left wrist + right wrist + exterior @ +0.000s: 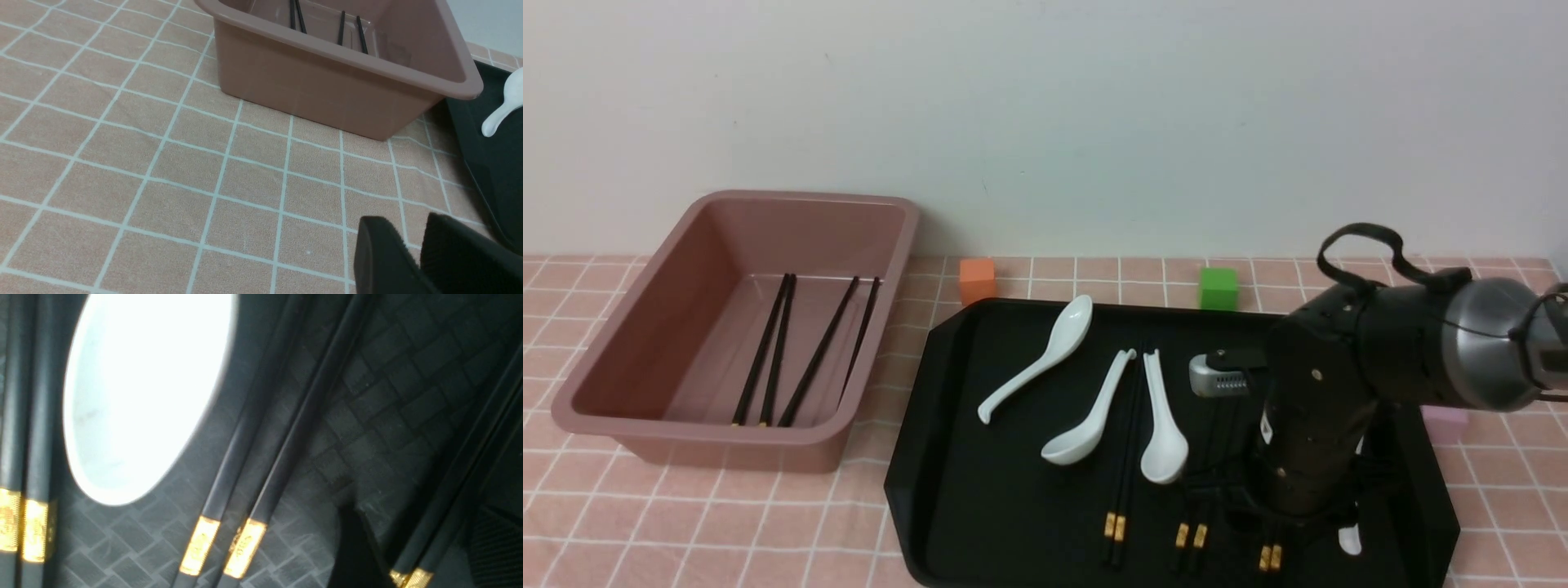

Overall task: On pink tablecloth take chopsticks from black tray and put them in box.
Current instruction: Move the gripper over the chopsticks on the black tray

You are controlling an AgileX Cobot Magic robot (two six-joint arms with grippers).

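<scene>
The black tray [947, 425] lies on the pink tablecloth [768, 523] with three pairs of chopsticks [1123, 490] along its near side. My right gripper [421, 539] is low on the tray, open, its fingers [351, 547] straddling the rightmost pair [445, 506] just above the gold bands; in the front view the arm [1307, 408] hides the jaws. The box [743, 441] stands left of the tray and holds two pairs of chopsticks [768, 351]. My left gripper [410, 228] is partly open and empty above the cloth, near the box [327, 94]; it is out of the front view.
Three white spoons [1045, 355] [1094, 416] [1161, 425] lie on the tray among the chopsticks, and the bowl [139, 396] of one sits close to the middle pair. An orange cube [977, 280] and a green cube [1218, 287] stand behind the tray, a pink block [1445, 425] at its right.
</scene>
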